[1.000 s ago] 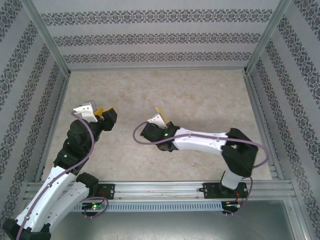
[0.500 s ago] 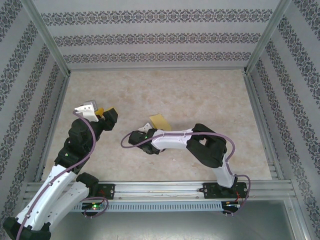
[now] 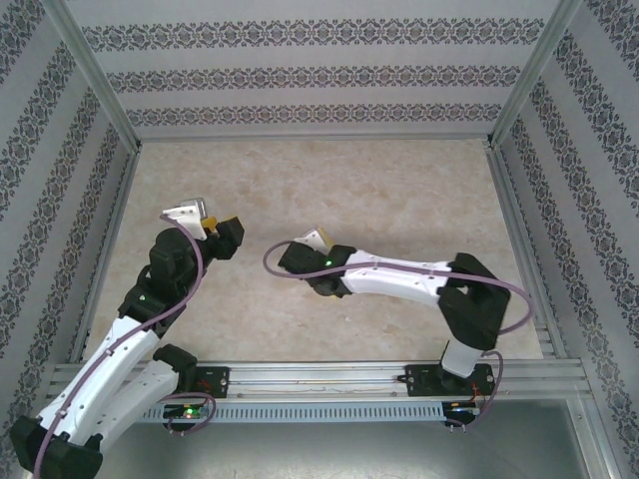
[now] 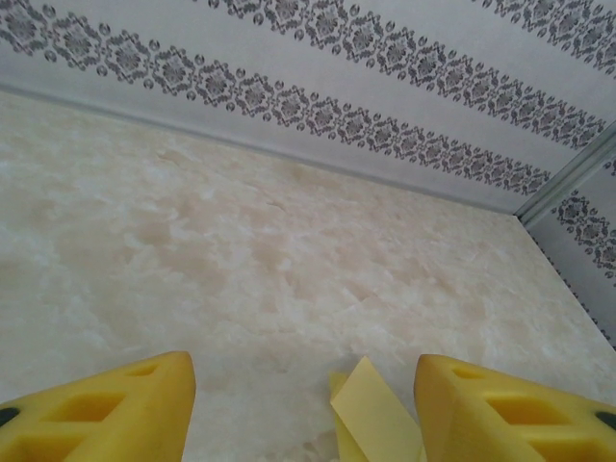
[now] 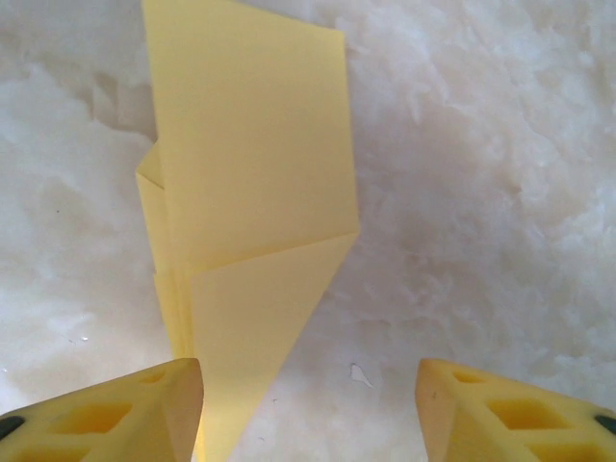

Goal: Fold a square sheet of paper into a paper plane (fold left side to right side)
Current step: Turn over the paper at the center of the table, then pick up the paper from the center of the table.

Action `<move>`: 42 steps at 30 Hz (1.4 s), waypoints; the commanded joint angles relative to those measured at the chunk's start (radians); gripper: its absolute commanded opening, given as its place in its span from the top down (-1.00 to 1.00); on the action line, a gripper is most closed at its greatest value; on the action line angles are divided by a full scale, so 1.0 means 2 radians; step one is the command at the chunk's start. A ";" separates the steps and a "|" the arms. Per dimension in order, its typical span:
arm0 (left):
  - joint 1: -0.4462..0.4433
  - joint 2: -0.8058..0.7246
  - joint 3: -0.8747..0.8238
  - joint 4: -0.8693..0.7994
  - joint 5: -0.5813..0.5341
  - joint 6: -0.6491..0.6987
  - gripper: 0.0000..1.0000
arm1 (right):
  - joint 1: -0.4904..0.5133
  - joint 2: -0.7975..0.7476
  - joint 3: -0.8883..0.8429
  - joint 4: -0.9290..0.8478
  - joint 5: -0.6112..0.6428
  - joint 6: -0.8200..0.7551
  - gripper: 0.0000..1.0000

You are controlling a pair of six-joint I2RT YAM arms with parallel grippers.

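Since the yellow sheet already looks like a slim pointed dart, I'd say most of the folding is done. In the right wrist view the paper plane (image 5: 250,173) lies flat on the table (image 3: 399,190), with a diagonal crease across it and a few stacked layers showing along its left edge. From the overhead camera it sits around the middle of the table, right at the nose of the right arm.

The right gripper (image 5: 310,385) hangs just over it with its fingers spread wide. The plane's narrow end runs down just beside one finger, but nothing is pinched and the other finger is well apart from it. The left gripper (image 4: 303,385) is off to the left side, also spread and holding nothing. In its own camera a yellow flap of the paper pokes up low between its fingers, clear of both.

My guess is that what's left is small, maybe pressing the creases down or opening the wings. I honestly can't tell from here whether every fold is in.
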 commanded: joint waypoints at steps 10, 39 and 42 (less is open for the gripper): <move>0.007 0.144 -0.021 0.103 0.131 -0.100 -0.06 | -0.140 -0.213 -0.183 0.138 -0.160 0.044 -0.51; -0.060 0.493 0.050 0.292 0.243 -0.208 0.08 | -0.375 -0.399 -0.395 0.307 -0.411 0.131 -0.96; -0.061 0.511 0.060 0.298 0.249 -0.210 0.20 | -0.383 -0.406 -0.403 0.317 -0.427 0.133 -0.96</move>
